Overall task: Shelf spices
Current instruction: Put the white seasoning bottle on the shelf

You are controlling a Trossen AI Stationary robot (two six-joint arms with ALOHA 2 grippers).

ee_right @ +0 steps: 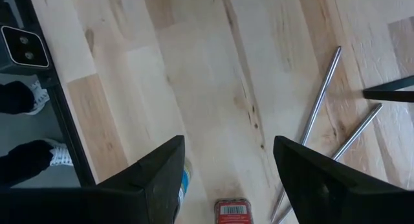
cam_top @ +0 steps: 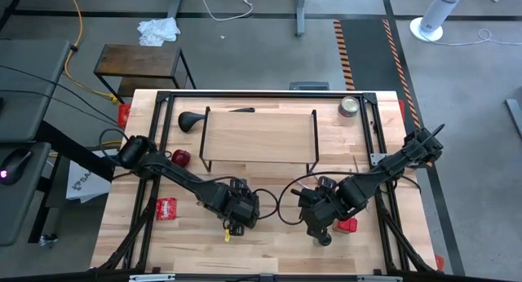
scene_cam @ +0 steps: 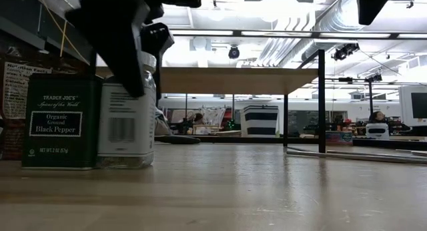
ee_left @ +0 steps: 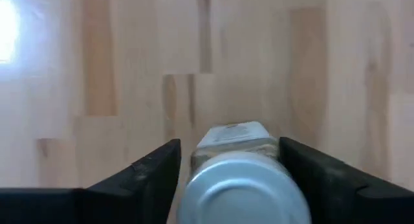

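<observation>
The room is lit evenly by ceiling strips (scene_cam: 280, 34). Glare is seen on the table (ee_left: 10, 26); the jar cap (ee_left: 242, 188) is blurred.

The desk (cam_top: 277, 249) is pale, glossy wood; the shelf (cam_top: 257, 135) has a smooth wooden board on thin black metal rods.

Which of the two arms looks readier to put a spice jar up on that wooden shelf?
The left. Its gripper is open around a white-capped jar, while the right gripper hangs open over bare table, holding nothing. The shelf lies just beyond both.
</observation>
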